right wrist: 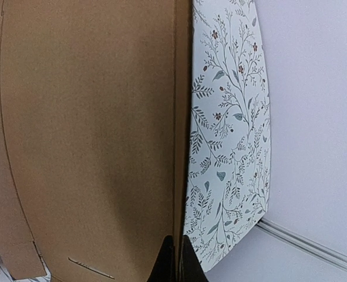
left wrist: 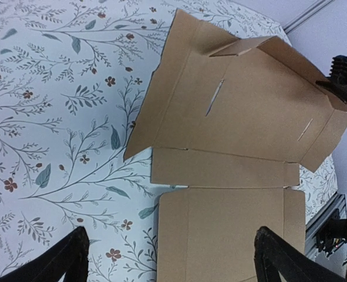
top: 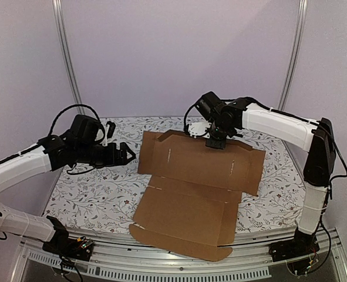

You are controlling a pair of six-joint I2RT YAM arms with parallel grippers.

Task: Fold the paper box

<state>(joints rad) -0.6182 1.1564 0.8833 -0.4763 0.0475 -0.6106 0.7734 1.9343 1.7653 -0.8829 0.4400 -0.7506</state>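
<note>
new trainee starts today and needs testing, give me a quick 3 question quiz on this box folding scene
1. True or false: the left tool is open and holding nothing.
2. Pick one: the shut right tool is (A) at the far edge of the paper box, (B) at its near edge, (C) beside the left arm's base.
3. Fill in: the table cover has a ___ print of leaves and small flowers.

Key: 1 true; 2 A; 3 floral.
</note>
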